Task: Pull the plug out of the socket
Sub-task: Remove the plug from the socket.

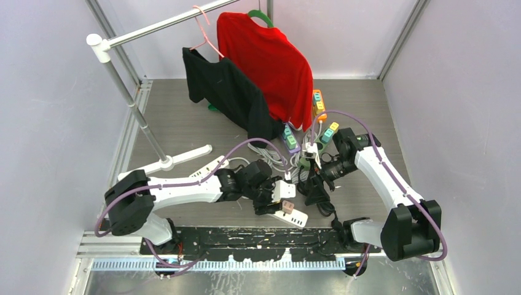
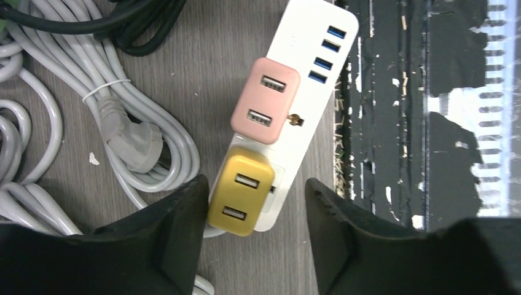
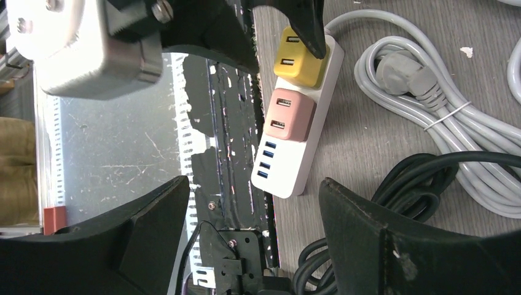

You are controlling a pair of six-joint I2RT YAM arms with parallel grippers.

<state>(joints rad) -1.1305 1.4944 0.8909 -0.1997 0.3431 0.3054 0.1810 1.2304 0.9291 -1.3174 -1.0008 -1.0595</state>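
**A:** Left gripper (image 2: 257, 187) is open, straddling the yellow plug (image 2: 239, 195) at the strip's (image 2: 319, 37) cord end. Right gripper (image 3: 253, 184) hangs open above the strip.

**B:** Nothing's pinning the strip, so it'll probably lift with the plug. Smooth grey table (image 2: 233, 37), loose cables (image 2: 153, 123) beside the strip, red shirt (image 1: 264, 61) hanging behind.

The top camera looks down from behind over the whole table (image 1: 184, 123). Both wrist cameras face down, close, sharing the power strip (image 2: 301, 37).

On the power strip (image 3: 292, 169), the yellow plug's (image 3: 298, 61) far edge is being covered by a finger (image 3: 307, 24) of the left gripper (image 2: 257, 187).
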